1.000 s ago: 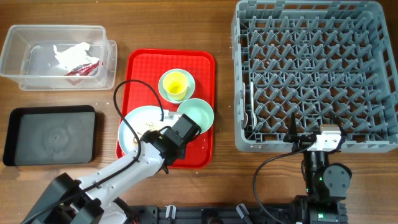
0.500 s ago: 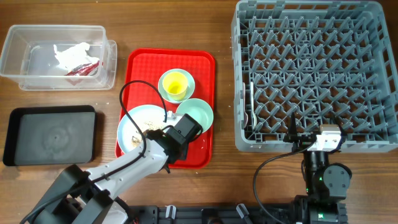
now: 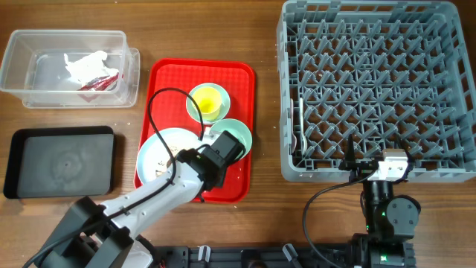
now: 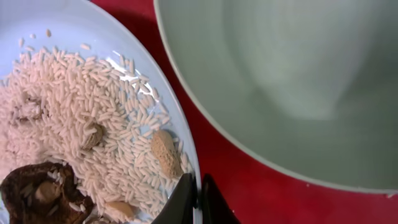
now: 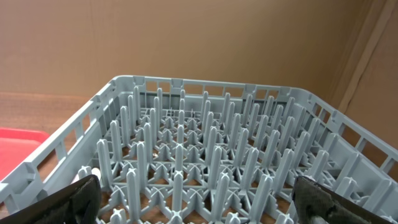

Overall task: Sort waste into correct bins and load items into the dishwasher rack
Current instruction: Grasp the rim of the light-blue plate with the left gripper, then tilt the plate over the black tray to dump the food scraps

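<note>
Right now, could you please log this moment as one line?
left gripper: shut on plate rim | right gripper: open, at rack | food scraps on plate

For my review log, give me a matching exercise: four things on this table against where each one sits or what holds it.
1 napkin
2 yellow cup
3 plate
4 mint green bowl

A rim in the left pincer
B straight on the red tray, beside the plate
C in the clear tub
D inside the small blue bowl

Pairs: 1-C, 2-D, 3-A, 4-B
</note>
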{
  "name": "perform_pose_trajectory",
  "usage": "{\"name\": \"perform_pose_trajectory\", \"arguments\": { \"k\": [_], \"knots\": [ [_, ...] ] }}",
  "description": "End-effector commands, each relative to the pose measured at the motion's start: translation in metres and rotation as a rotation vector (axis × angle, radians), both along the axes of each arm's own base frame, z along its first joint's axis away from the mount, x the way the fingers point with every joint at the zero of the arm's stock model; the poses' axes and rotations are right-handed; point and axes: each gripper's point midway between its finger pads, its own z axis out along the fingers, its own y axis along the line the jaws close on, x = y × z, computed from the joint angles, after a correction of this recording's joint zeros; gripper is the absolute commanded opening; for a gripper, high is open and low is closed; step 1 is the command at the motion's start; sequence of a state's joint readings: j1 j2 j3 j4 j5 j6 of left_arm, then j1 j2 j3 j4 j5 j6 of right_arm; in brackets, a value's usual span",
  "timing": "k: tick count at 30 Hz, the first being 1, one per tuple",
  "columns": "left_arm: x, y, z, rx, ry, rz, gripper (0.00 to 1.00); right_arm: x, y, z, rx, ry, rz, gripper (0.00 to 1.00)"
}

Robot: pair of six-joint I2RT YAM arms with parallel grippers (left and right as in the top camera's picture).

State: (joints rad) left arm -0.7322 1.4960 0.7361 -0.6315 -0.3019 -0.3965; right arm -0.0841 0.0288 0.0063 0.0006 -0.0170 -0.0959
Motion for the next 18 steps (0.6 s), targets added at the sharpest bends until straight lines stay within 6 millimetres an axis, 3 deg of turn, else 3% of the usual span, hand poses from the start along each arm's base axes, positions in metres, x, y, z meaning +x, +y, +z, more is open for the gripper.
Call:
{"name": "perform_pose_trajectory", "arguments": {
  "k": [1,5,9,14,18],
  "knots": [
    [0.011,0.000,0.013,0.037,-0.022,-0.025,0.04,0.000,-0.004,0.002,-0.010,-0.008,-0.022,1.00],
    [0.016,-0.003,0.022,0.042,-0.026,-0.036,0.04,-0.001,-0.004,0.002,-0.010,-0.008,-0.022,1.00],
    [0.024,0.004,0.040,0.102,-0.059,-0.024,0.04,0.000,-0.004,0.002,-0.010,-0.008,-0.022,1.00],
    [0.033,-0.001,0.063,0.069,-0.114,-0.018,0.04,0.000,-0.004,0.002,-0.011,-0.008,-0.021,1.00],
    [0.032,-0.001,0.063,0.079,-0.110,-0.039,0.04,0.000,-0.004,0.002,-0.011,-0.008,-0.022,1.00]
  ]
}}
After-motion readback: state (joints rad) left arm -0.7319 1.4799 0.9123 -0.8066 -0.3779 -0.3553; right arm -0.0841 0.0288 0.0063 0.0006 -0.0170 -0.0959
